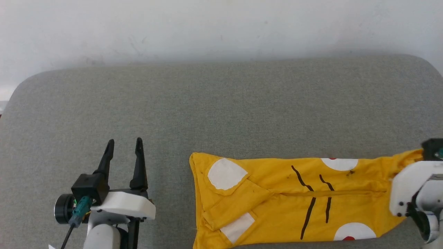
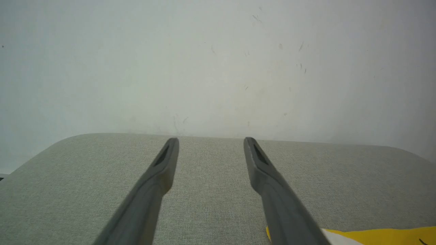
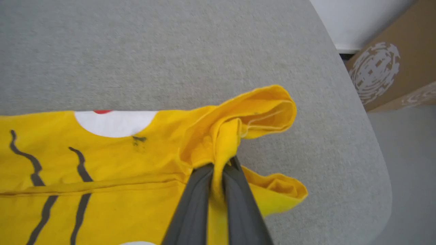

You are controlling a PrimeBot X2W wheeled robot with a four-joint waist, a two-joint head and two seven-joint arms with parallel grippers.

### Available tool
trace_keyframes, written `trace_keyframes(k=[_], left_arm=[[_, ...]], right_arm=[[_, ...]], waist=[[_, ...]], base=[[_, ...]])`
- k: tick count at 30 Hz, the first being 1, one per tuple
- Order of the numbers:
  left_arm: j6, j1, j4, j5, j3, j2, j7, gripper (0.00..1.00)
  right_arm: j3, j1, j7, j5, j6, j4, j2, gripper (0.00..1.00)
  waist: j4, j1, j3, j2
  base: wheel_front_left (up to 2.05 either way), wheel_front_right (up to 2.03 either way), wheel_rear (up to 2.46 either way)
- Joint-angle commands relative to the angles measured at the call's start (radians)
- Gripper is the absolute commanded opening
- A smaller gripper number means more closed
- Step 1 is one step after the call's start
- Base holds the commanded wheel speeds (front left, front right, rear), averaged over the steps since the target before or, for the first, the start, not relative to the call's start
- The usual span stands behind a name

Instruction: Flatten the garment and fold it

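My left gripper (image 1: 125, 141) sits at 8 o'clock in the head view, fingers spread and empty, pointing to 12 over the grey table (image 1: 221, 103); parked clear of the cloth, I'd say. The garment (image 1: 283, 197) lies as a long folded strip from 6 to 4 o'clock. My right gripper (image 3: 219, 166), at 4 o'clock, is pinched on its bunched end, probably to pull it taut or fold it over.

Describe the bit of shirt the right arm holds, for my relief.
On the grey table lies a long yellow T-shirt. At its right end the right gripper pinches a bunched fold. Unlike the flat printed cloth beside it, this part is raised, ruffled and plain.
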Motion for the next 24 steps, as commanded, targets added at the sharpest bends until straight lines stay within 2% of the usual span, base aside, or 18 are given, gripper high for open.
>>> trace_keyframes(k=[1, 6, 8, 11, 16, 24], left_arm=[[-0.003, 0.018, -0.003, 0.01, 0.004, -0.004, -0.005, 1.0], [-0.003, 0.018, -0.01, 0.013, 0.004, -0.005, -0.005, 1.0], [-0.003, 0.013, -0.011, 0.014, -0.001, -0.005, -0.005, 1.0], [-0.003, 0.007, -0.01, 0.013, -0.01, -0.005, -0.005, 1.0], [-0.005, -0.012, -0.008, 0.007, -0.028, -0.005, -0.005, 1.0], [0.003, -0.051, -0.005, -0.007, -0.06, -0.006, -0.005, 1.0]], right_arm=[[0.031, 0.019, 0.026, 0.021, -0.002, -0.058, 0.006, 0.0], [0.24, 0.086, 0.187, 0.108, -0.002, -0.384, -0.002, 0.0], [0.329, 0.086, 0.227, 0.131, -0.002, -0.462, -0.015, 0.0], [0.461, 0.06, 0.251, 0.153, -0.002, -0.509, -0.042, 0.0], [0.65, -0.03, 0.232, 0.173, -0.002, -0.444, -0.056, 0.0], [0.865, -0.194, 0.12, 0.236, -0.002, -0.165, 0.017, 0.0]], waist=[[-0.001, 0.0, -0.001, -0.0001], [-0.003, 0.0, 0.004, -0.0001], [-0.001, 0.0, 0.008, -0.0001], [0.004, 0.0, 0.017, -0.0001], [0.027, 0.0, 0.04, -0.0001], [0.072, 0.0, 0.094, -0.0001]], base=[[0.0, 0.0, 0.0], [0.0, 0.0, 0.0], [0.0, 0.0, 0.0], [0.0, 0.0, 0.0], [0.0, 0.0, 0.0], [0.0, 0.0, 0.0]])
